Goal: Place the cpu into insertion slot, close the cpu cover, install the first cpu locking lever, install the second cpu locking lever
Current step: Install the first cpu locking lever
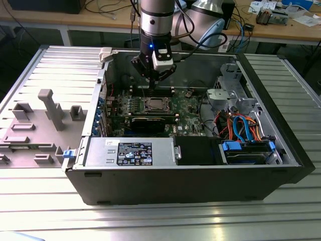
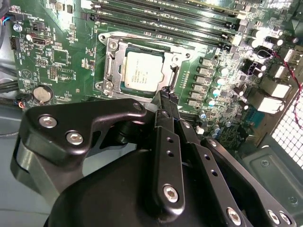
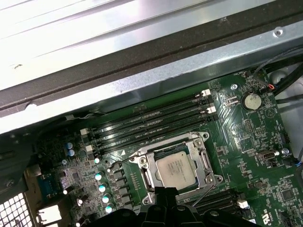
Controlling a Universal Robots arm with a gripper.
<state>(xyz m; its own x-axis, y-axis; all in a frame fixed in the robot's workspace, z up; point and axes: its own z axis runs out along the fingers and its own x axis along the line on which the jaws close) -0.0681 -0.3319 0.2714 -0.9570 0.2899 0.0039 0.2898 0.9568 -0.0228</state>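
The cpu (image 2: 142, 73) lies flat in its socket on the green motherboard (image 2: 57, 56), grey metal face up. The silvery cpu cover (image 2: 112, 66) lies down around it, and the chip shows through its window. Thin wire locking levers (image 3: 124, 158) run along the socket's sides. My gripper (image 2: 166, 93) is shut, and its narrow tip sits at the socket's edge beside one lever. From outside, the gripper (image 1: 149, 90) hangs inside the open computer case just above the cpu (image 1: 153, 105). The first wrist view shows the cpu (image 3: 176, 170) and cover (image 3: 201, 161) right in front of the gripper (image 3: 161, 191).
Black memory slots (image 3: 151, 125) run beside the socket, with the case wall (image 3: 142, 80) behind them. A power supply (image 1: 130, 150) fills the case's front, a drive cage (image 1: 235, 95) and coloured cables (image 1: 241, 125) its right. Grey fixtures (image 1: 50, 108) stand on the table at the exterior view's left.
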